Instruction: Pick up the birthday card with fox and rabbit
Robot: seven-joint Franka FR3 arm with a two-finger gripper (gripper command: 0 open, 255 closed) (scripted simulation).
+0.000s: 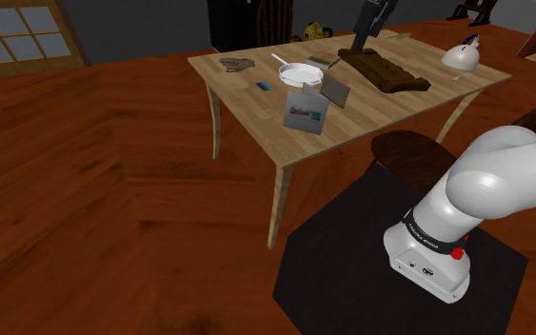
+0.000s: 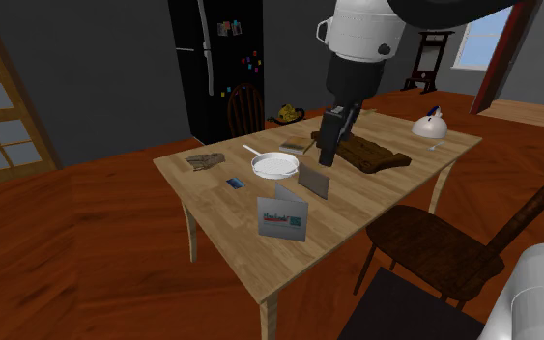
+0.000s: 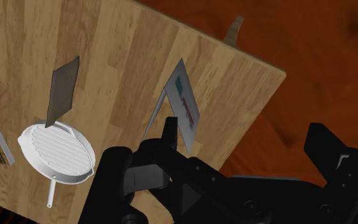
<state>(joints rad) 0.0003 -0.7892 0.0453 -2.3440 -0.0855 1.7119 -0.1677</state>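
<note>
Approach is judged to be the step in hand. The gripper (image 2: 326,159) hangs over the far part of the counter (image 2: 231,217), beside the white pan (image 2: 274,164) and the dark slab (image 2: 368,152). Its fingers are spread apart and nothing is between them.

The birthday card (image 2: 284,220) is seen near the middle of the second exterior view. It stands folded like a tent by the pan, close to the gripper. It shows a plain grey-brown side; no fox or rabbit can be made out. A white card with red lettering stands nearer the counter's near edge and should not be mistaken for the target.

For a clean approach, the gripper would best be brought high over to the grey card, so that neither it nor the pan is knocked. It should be lowered only once it is above the grey card.

- **Alignment:** the wrist should be turned until the fingers lie across the fold, one on each side of the ridge or of a single leaf.
- **Grasp:** the upper edge near the fold is probably the firmest place to be pinched. The leaves are thin and are likely to bend or slide if they are taken low or at a corner.
- **Descent:** it should be slow and straight. A sideways nudge could tip the card flat, where it would be far harder to grasp, or push it against the pan.
- **Closing:** the fingers should be closed gently and the card lifted straight up.
</note>
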